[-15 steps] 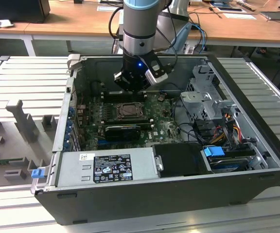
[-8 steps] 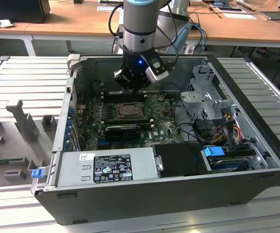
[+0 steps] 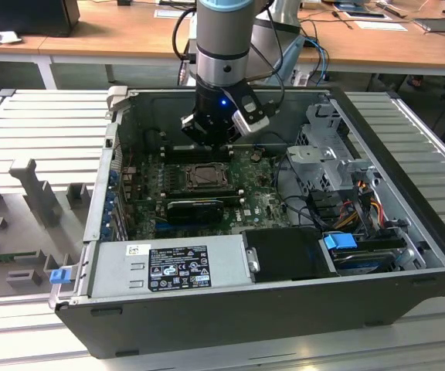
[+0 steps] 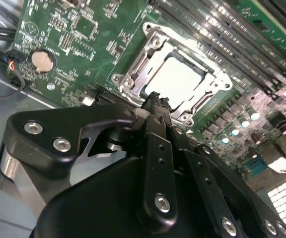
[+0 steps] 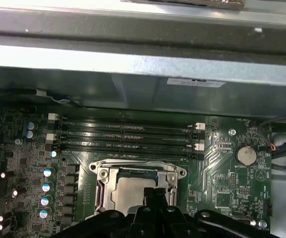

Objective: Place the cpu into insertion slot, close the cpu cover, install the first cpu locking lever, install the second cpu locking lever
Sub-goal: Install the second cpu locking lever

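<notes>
Grey arm [image 3: 222, 46], black gripper [image 4: 155, 101] (silver screws), blue light.

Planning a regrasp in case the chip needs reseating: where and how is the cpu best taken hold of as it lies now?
The cpu lies flat in the insertion slot with the cpu cover framing its rim, so the edges are shielded. Only the flat metal top is exposed; coming straight down from above, after lifting the cover, looks best.

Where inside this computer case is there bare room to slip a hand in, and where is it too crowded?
Freest: the bare floor between the green board and the drive cage; a few cables cross it. Crowded: over the socket, where the gripper hangs above the cpu and cpu cover; also the wire bundle at the exterior view's right.
</notes>
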`<action>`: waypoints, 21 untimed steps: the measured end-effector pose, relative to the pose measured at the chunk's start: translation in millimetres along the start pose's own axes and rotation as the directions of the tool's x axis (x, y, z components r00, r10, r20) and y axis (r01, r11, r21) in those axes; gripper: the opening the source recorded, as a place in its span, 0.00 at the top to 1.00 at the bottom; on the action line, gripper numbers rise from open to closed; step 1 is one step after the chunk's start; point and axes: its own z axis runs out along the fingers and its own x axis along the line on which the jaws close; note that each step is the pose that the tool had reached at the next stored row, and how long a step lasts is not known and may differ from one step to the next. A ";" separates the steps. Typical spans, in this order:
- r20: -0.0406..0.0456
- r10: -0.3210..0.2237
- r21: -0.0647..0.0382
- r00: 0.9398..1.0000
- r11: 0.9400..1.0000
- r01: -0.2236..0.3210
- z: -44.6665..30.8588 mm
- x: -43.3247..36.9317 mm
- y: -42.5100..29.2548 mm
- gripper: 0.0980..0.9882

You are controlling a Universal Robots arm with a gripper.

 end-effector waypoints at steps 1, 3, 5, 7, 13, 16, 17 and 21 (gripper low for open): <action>0.000 0.000 0.000 1.000 1.000 0.000 -0.2 0.2 -2.5 0.99; 0.000 0.000 0.000 1.000 1.000 0.000 -0.6 0.5 -6.3 0.99; 0.000 0.000 0.000 1.000 1.000 0.000 -1.0 0.8 -11.4 0.99; 0.000 0.000 0.000 1.000 1.000 0.000 -1.1 1.0 -13.4 0.99; -0.005 0.000 0.000 1.000 1.000 0.000 0.1 1.4 -19.8 0.99; -0.006 0.000 0.000 1.000 1.000 0.000 -0.1 1.6 -22.0 0.99; -0.006 0.000 -0.001 1.000 1.000 0.000 -0.2 1.6 -23.2 0.99; -0.006 0.000 -0.001 1.000 1.000 0.000 -0.3 1.7 -24.6 0.99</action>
